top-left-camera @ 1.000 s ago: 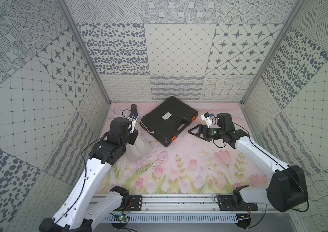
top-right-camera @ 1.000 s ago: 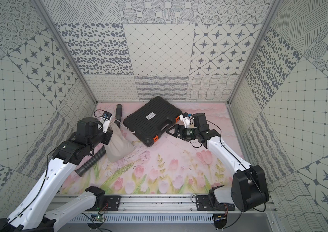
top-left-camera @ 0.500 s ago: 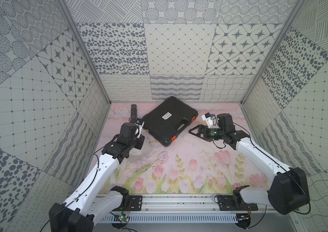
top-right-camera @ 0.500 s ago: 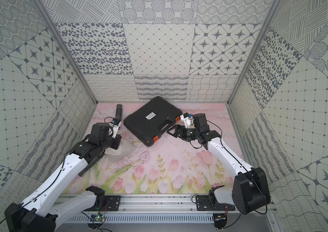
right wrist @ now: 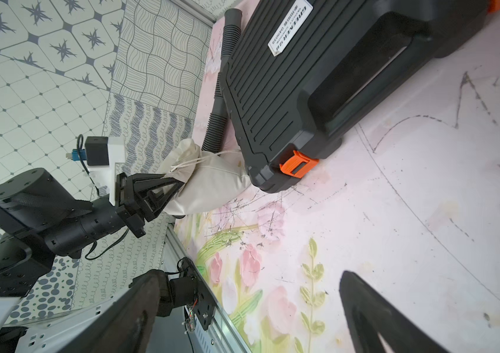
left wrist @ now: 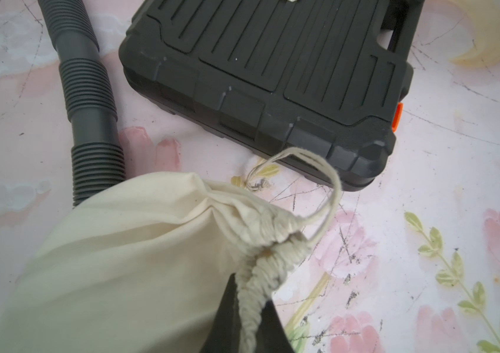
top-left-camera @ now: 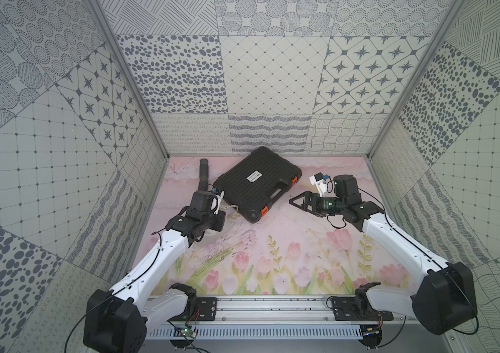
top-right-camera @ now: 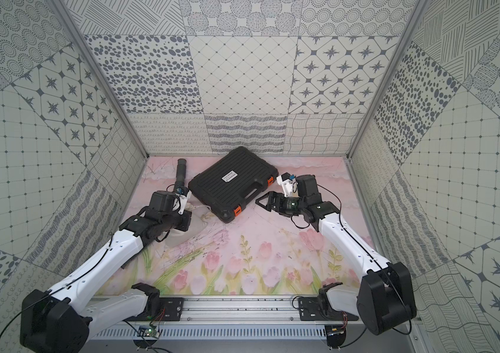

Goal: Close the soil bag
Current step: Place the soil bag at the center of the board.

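Left gripper (left wrist: pixel 250 296) pinched narrow on the cinched neck of the soil bag (left wrist: pixel 120 244), bag lying on the table (top-left-camera: pixel 303 244) beside grey ribbed hose (top-left-camera: pixel 203 174) and black case (top-left-camera: pixel 257 183) corner; right gripper (top-left-camera: pixel 299 201) wide apart, empty.

The table (top-left-camera: pixel 297 244) shows pink flowers. A black case (top-left-camera: pixel 256 183) lies by its back edge, a grey hose (top-left-camera: pixel 203 172) in the back left corner, the soil bag (left wrist: pixel 114 259) just beside both.
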Tool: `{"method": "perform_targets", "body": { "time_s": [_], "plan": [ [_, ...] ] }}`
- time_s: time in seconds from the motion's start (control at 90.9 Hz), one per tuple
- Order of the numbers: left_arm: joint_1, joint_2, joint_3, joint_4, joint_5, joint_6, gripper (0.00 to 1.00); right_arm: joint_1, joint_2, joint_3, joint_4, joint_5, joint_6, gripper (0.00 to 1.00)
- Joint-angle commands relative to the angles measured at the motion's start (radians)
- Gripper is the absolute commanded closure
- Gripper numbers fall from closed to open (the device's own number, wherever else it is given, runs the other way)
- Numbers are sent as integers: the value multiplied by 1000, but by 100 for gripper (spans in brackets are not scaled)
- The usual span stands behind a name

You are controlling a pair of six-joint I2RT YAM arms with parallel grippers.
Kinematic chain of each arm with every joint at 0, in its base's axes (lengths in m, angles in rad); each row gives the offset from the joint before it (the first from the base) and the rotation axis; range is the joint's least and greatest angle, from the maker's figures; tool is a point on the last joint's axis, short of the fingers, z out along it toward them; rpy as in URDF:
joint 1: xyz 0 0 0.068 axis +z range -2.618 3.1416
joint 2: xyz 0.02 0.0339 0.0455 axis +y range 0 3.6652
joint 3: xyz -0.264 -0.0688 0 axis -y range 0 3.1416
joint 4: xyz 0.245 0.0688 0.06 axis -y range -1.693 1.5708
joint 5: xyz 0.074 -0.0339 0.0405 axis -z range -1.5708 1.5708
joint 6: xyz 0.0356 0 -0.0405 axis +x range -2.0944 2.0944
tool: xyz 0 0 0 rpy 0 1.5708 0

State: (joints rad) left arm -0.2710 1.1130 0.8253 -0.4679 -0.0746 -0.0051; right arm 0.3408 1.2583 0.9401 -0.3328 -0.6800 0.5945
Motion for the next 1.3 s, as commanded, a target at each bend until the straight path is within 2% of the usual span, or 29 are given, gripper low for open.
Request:
{"method": "perform_targets", "body": {
  "time_s": [0.0, 0.022, 0.165, 0.198, 0.506, 0.66, 0.913, 1.111, 1.287],
  "plan": [
    [15, 25, 12, 26, 30, -45, 71, 4, -38, -10, 21, 6, -8, 3],
    [14, 30, 17, 26, 29, -47, 65, 4, -40, -12, 20, 8, -8, 3],
    [15, 38, 58, 1, 33, -55, 10, 4, -56, -27, 15, 10, -11, 3],
    [14, 38, 71, -7, 35, -56, 5, 4, -59, -28, 14, 10, -10, 3],
    [14, -10, 184, -101, 53, -73, 4, -17, -39, 4, 8, -5, -29, 3],
    [14, -49, 215, -141, 28, -70, 4, -32, -17, 47, -9, -8, -47, 3],
    [14, -74, 322, -162, -11, -72, 4, -126, -11, 127, -42, 32, -102, 3],
    [15, -47, 389, -119, -63, -83, 4, -243, -12, 184, -73, 150, -165, 3],
    [29, -35, 329, -61, -67, -127, 4, -358, -33, 157, -72, 309, -253, 3]
  ]
}}
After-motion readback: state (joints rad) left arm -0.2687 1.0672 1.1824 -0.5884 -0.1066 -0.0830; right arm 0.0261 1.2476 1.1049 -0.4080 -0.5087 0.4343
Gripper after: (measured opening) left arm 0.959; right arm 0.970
